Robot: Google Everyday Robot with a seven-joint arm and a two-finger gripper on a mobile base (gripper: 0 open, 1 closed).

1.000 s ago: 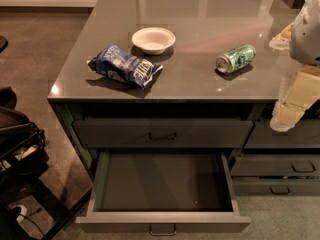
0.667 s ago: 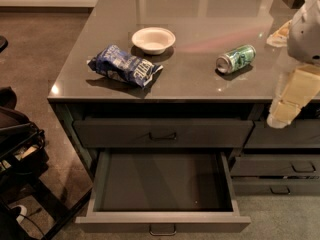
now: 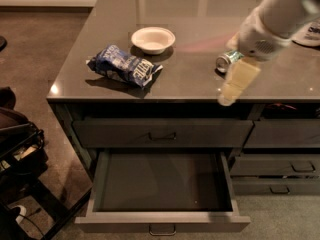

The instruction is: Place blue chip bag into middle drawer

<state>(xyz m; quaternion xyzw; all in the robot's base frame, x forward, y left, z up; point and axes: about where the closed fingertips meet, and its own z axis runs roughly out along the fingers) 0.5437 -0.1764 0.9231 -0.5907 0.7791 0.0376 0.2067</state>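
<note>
The blue chip bag (image 3: 125,66) lies crumpled on the grey countertop (image 3: 195,84), left of centre and just in front of a white bowl (image 3: 153,39). The middle drawer (image 3: 160,181) is pulled open below the counter, and its dark interior is empty. My gripper (image 3: 236,83) hangs from the pale arm over the right part of the counter. It is near the front edge, well to the right of the bag and above and right of the open drawer. It holds nothing that I can see.
A green drink can (image 3: 227,60) lies on its side, partly behind my arm. A closed drawer (image 3: 162,133) sits above the open one. Narrower closed drawers (image 3: 292,166) are at the right. A dark cart or chair (image 3: 17,149) stands on the floor at the left.
My arm and gripper have swung left from the right edge of the view to over the counter, now covering part of the green can. The bag, bowl and drawer have not moved.
</note>
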